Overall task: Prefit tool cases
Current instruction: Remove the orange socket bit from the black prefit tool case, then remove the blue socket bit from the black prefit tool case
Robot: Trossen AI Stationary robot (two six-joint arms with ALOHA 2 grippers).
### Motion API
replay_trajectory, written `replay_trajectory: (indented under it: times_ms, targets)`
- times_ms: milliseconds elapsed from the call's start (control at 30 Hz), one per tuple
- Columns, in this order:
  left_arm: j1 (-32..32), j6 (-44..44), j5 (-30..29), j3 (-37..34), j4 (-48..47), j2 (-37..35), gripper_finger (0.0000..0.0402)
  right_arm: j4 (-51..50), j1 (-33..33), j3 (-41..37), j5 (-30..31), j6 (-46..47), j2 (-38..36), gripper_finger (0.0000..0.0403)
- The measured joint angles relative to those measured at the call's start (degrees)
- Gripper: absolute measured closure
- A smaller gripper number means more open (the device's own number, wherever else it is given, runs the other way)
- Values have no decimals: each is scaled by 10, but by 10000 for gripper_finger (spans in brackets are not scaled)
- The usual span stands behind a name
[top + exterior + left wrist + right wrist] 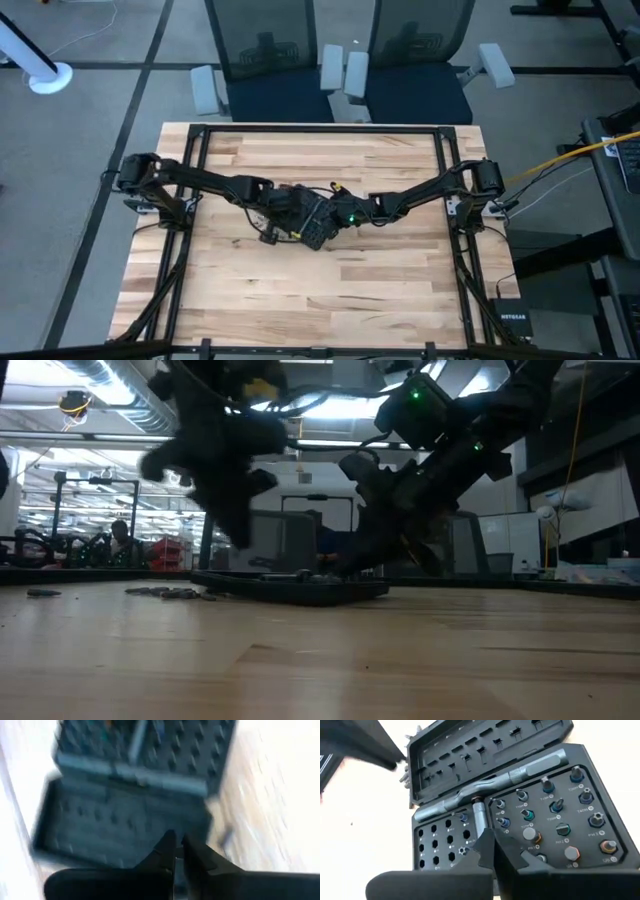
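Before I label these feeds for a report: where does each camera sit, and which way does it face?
High: overhead, looking straight down; both arms meet over the tool case.
Low: table height, looking level; arms hang above the case.
Left wrist: past the shut left claw onto the case.
Right wrist: past the shut right claw onto bit slots.
All four views share the open case.

White size codes beside the tool case [520, 815] bit slots are too small to read
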Motion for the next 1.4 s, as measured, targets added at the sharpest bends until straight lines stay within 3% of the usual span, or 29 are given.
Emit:
replay_trajectory:
  times_ms: [267, 400, 733, 933, 1100, 1200, 1300, 1400]
  targets:
    - [-7, -92, -5, -95, -68, -146, 398, -1, 1, 0, -2, -17, 0, 403]
    - [-14, -118, -7, -127, -54, -203, 389, -1, 1, 0, -2, -29, 0, 403]
    - [2, -152, -6, -129, -22, -201, 263, -8, 0, 0, -15, -62, -17, 403]
    - [-7, -128, 11, -122, 124, -180, 234, -67, 1, 0, -23, -114, -84, 403]
    - [-7, -88, 12, -122, 251, -103, 237, -67, 2, 0, -112, -147, -107, 403]
    - [-11, -53, -10, -113, 278, -55, 252, -72, 10, 0, -118, -149, -106, 403]
    - [-14, -54, -35, -100, 279, -14, 301, -71, 11, 0, -114, -158, -107, 403]
    - [-14, -70, -30, -99, 277, 16, 378, -66, 11, 0, -114, -161, -109, 403]
